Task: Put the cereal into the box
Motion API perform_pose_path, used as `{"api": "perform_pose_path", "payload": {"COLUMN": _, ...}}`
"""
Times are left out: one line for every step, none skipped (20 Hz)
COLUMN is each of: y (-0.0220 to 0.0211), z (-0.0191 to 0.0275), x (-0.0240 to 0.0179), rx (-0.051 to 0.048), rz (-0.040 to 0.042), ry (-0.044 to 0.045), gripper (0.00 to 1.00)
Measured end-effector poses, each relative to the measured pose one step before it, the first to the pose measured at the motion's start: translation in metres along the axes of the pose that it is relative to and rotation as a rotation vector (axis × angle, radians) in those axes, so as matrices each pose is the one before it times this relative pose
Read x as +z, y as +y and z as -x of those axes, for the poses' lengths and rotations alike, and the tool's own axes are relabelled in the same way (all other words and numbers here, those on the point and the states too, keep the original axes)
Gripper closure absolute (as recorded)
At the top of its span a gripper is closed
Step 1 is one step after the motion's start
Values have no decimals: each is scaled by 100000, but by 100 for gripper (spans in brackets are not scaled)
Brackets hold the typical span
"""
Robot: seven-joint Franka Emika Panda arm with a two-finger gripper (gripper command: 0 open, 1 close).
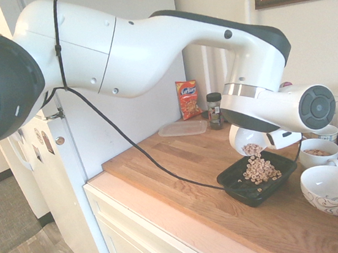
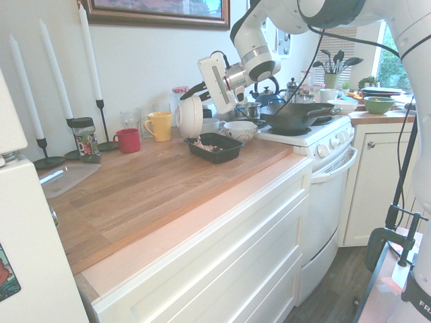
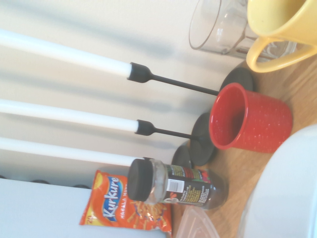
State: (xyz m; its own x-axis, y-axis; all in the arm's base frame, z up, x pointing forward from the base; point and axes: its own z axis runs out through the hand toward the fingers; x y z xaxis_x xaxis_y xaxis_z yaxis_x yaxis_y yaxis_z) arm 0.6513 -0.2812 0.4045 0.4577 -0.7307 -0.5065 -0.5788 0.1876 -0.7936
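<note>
Cereal (image 1: 259, 170) heap clear in first exterior view, candles (image 3: 64, 54) absent.

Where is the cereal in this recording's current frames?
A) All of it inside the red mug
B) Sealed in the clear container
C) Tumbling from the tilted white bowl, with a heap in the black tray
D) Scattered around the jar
C: pieces of cereal spill at the lip of the tilted bowl, and a heap lies in the black tray.
</note>
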Motion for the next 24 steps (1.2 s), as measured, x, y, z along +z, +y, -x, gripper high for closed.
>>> {"api": "perform_pose_path", "payload": {"y": 141, "z": -17, "x": -391, "rx": 501, "rz": -317, "ry": 109, "gripper": 100}}
{"api": "perform_pose_path", "payload": {"y": 189, "z": -68, "x": -349, "rx": 345, "rz": -329, "ry": -256, "gripper": 100}}
{"api": "perform_pose_path", "payload": {"y": 135, "z": -46, "x": -286, "rx": 344, "rz": -832, "ry": -334, "gripper": 100}}
{"api": "perform_pose_path", "payload": {"y": 157, "z": 21, "x": -160, "rx": 348, "rz": -940, "ry": -519, "gripper": 100}}
{"api": "perform_pose_path", "payload": {"y": 217, "z": 71, "x": 34, "rx": 121, "rz": -996, "ry": -967, "gripper": 100}}
{"api": "perform_pose_path", "payload": {"y": 194, "z": 75, "x": 148, "rx": 203, "rz": -1520, "ry": -1437, "gripper": 100}}
{"api": "perform_pose_path", "payload": {"y": 191, "z": 80, "x": 167, "rx": 68, "rz": -1019, "ry": -1403, "gripper": 100}}
{"api": "perform_pose_path", "payload": {"y": 221, "z": -9, "x": 95, "rx": 237, "rz": -960, "ry": -670, "gripper": 100}}
{"api": "perform_pose_path", "payload": {"y": 289, "z": -36, "x": 52, "rx": -117, "rz": -1344, "ry": -1006, "gripper": 100}}
{"api": "perform_pose_path", "payload": {"y": 202, "z": -25, "x": 22, "rx": 223, "rz": -899, "ry": -534, "gripper": 100}}
{"api": "perform_pose_path", "payload": {"y": 155, "z": -85, "x": -82, "rx": 221, "rz": -1148, "ry": -47, "gripper": 100}}
{"api": "perform_pose_path", "payload": {"y": 88, "z": -96, "x": -191, "rx": 33, "rz": -715, "ry": -55, "gripper": 100}}
{"api": "perform_pose_path", "payload": {"y": 101, "z": -90, "x": -258, "rx": 264, "rz": -556, "ry": -365, "gripper": 100}}
{"api": "perform_pose_path", "payload": {"y": 100, "z": -109, "x": -320, "rx": 282, "rz": -486, "ry": -165, "gripper": 100}}
{"api": "perform_pose_path", "payload": {"y": -22, "z": -144, "x": -384, "rx": 152, "rz": -1095, "ry": 115, "gripper": 100}}
{"api": "perform_pose_path", "payload": {"y": -64, "z": -38, "x": -183, "rx": -59, "rz": -1524, "ry": -501, "gripper": 100}}
{"api": "perform_pose_path", "payload": {"y": -31, "z": -39, "x": -191, "rx": -200, "rz": -1771, "ry": -674, "gripper": 100}}
{"api": "perform_pose_path", "payload": {"y": 72, "z": -52, "x": -132, "rx": 192, "rz": -843, "ry": -336, "gripper": 100}}
{"api": "perform_pose_path", "payload": {"y": 101, "z": -32, "x": -120, "rx": 240, "rz": -1127, "ry": -683, "gripper": 100}}
{"api": "perform_pose_path", "payload": {"y": 128, "z": -68, "x": -136, "rx": 43, "rz": -940, "ry": -251, "gripper": 100}}
{"api": "perform_pose_path", "payload": {"y": 94, "z": -70, "x": -133, "rx": 119, "rz": -647, "ry": -37, "gripper": 100}}
{"api": "perform_pose_path", "payload": {"y": 33, "z": -60, "x": -132, "rx": 67, "rz": -115, "ry": 164, "gripper": 100}}
{"api": "perform_pose_path", "payload": {"y": 11, "z": 2, "x": 3, "rx": -68, "rz": 224, "ry": 43, "gripper": 100}}
{"api": "perform_pose_path", "payload": {"y": 50, "z": 38, "x": 81, "rx": -270, "rz": 876, "ry": 94, "gripper": 100}}
